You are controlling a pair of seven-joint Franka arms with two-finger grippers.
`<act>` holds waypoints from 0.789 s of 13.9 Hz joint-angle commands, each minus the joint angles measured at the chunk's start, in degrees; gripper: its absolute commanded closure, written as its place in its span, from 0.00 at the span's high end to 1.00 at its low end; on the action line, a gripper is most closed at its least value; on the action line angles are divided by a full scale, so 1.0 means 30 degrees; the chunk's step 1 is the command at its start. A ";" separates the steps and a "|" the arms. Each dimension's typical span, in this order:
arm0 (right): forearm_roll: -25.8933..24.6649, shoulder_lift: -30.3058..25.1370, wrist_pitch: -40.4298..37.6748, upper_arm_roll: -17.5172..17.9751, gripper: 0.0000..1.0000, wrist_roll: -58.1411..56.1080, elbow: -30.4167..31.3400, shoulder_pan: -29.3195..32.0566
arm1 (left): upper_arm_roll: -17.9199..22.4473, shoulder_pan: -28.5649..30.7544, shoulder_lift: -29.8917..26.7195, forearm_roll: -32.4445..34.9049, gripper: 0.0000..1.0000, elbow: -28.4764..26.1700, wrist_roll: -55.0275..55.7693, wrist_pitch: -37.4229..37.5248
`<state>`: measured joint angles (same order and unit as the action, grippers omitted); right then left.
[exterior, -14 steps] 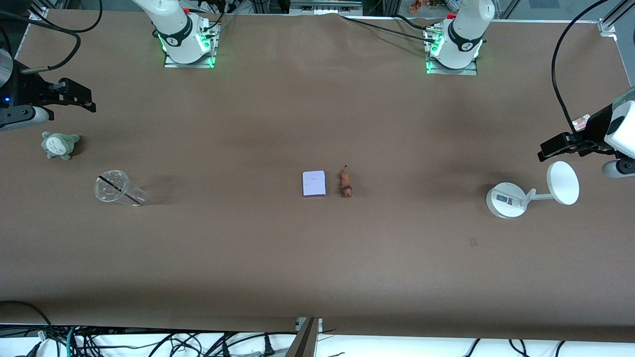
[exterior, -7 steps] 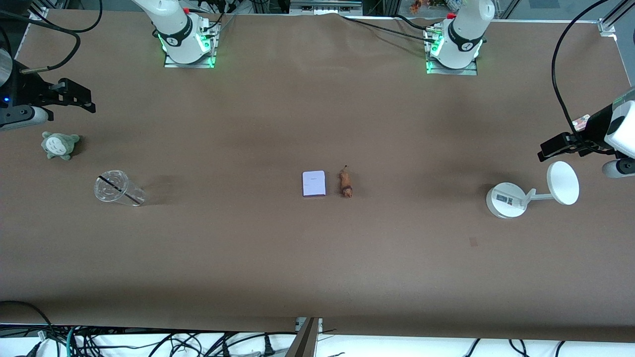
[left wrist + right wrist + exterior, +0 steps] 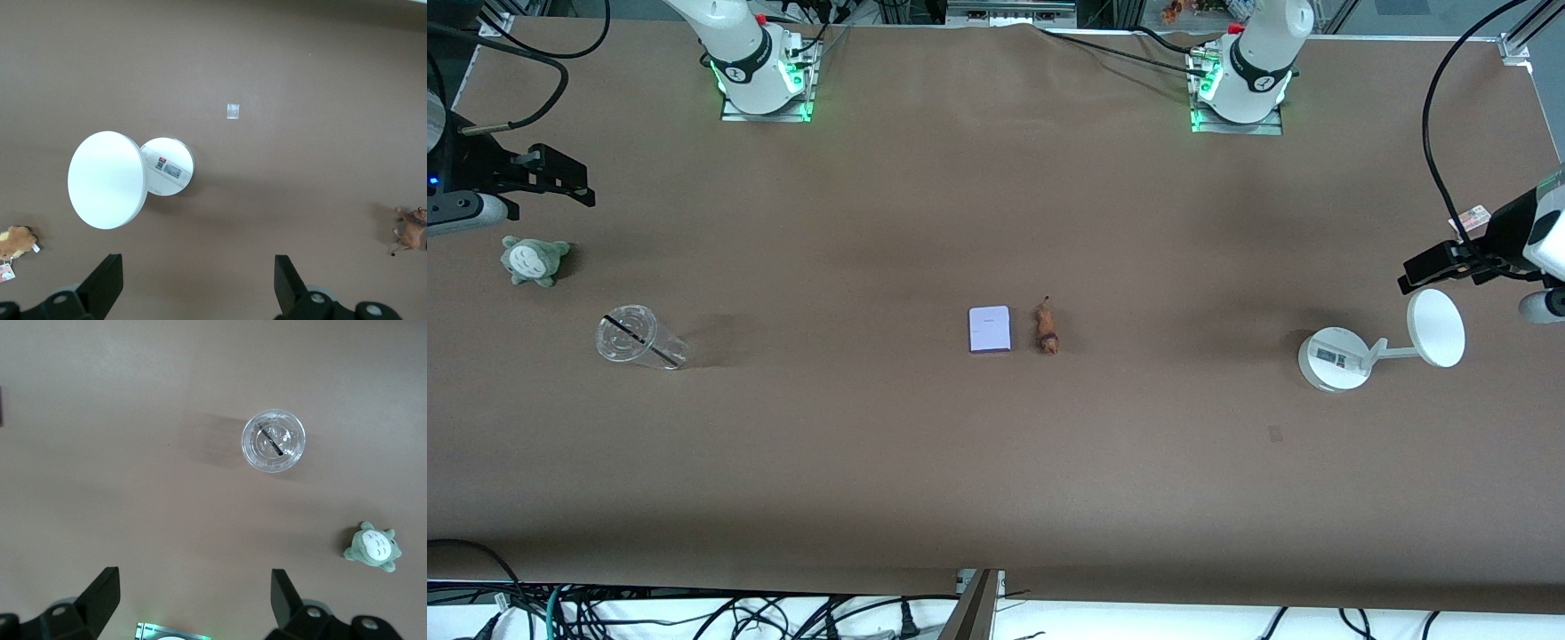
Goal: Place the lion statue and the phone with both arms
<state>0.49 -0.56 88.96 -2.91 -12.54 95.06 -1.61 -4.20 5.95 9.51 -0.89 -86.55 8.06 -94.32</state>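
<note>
Front view showed the phone (image 3: 990,330) lying flat at the middle of the frame, with the lion (image 3: 1047,327) just beside it toward the left arm's end of the table, the two apart and neither touched by a gripper. The left gripper (image 3: 1430,267) hung at the right edge of the frame, up in the air over the table above the white stand (image 3: 1336,358), whose disc (image 3: 1435,327) stood out toward that edge. The right gripper (image 3: 569,180) hung at the left edge of the frame over bare table, above the grey-green plush (image 3: 532,260) and the clear cup (image 3: 633,338), which sat lower in the frame and nearer the centre. Left wrist view had that gripper's two fingers (image 3: 102,283) spread wide at the bottom of the frame with nothing between them, the stand (image 3: 168,166) and disc (image 3: 107,179) at centre left, the lion (image 3: 411,229) at the right edge and a brown plush (image 3: 16,241) at the left edge. Right wrist view likewise had its fingers (image 3: 99,593) parted and empty at the bottom of the frame, the cup (image 3: 273,441) upper right of centre and the plush (image 3: 373,547) at lower right.
</note>
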 commanded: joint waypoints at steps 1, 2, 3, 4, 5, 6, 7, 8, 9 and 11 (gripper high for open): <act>-0.0194 0.0041 -0.0064 0.0061 1.00 0.0224 -0.0105 0.0096 | -0.0123 -0.0573 0.0756 -0.0436 1.00 0.0871 0.0325 0.0620; -0.0194 0.0041 -0.0035 0.0148 1.00 0.0225 -0.0105 0.0009 | -0.0123 -0.1041 0.1018 -0.0436 1.00 0.0870 0.1403 0.0534; -0.0136 0.0186 -0.0006 0.0236 1.00 0.0225 -0.0134 -0.0166 | -0.0123 -0.1626 0.1426 -0.0552 1.00 0.0870 0.2661 0.0446; -0.0194 0.0333 0.0081 0.0266 1.00 0.0254 -0.0163 -0.0864 | -0.0123 -0.2444 0.1808 -0.0640 1.00 0.0899 0.3718 0.0445; -0.0194 0.0537 0.0372 0.0295 1.00 0.0718 -0.0163 -0.1451 | -0.0123 -0.3322 0.2304 -0.0670 1.00 0.0929 0.4366 0.0416; -0.0194 0.0714 0.0636 0.0295 1.00 0.1738 -0.0163 -0.1863 | -0.0123 -0.3998 0.2744 -0.0699 1.00 0.0929 0.4808 0.0010; -0.0165 0.1005 0.0784 0.0324 1.00 0.2473 -0.0163 -0.2418 | -0.0123 -0.4701 0.3155 -0.0700 1.00 0.0929 0.5479 -0.0923; -0.0165 0.1124 0.1133 0.0324 1.00 0.2683 -0.0163 -0.2830 | -0.0123 -0.5404 0.3739 -0.0700 1.00 0.0929 0.6530 -0.1715; -0.0165 0.1328 0.1427 0.0324 1.00 0.2685 -0.0163 -0.3008 | -0.0123 -0.6107 0.4296 -0.0700 1.00 0.0929 0.7585 -0.2419; -0.0107 0.1389 0.1547 0.0324 1.00 0.2686 -0.0192 -0.3010 | -0.0123 -0.7805 0.5467 -0.0671 1.00 0.0900 0.9257 -0.4320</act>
<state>0.49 3.52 93.34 -1.68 -4.72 95.11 -10.84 -5.43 -13.31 21.94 -2.15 -86.25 31.67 -104.16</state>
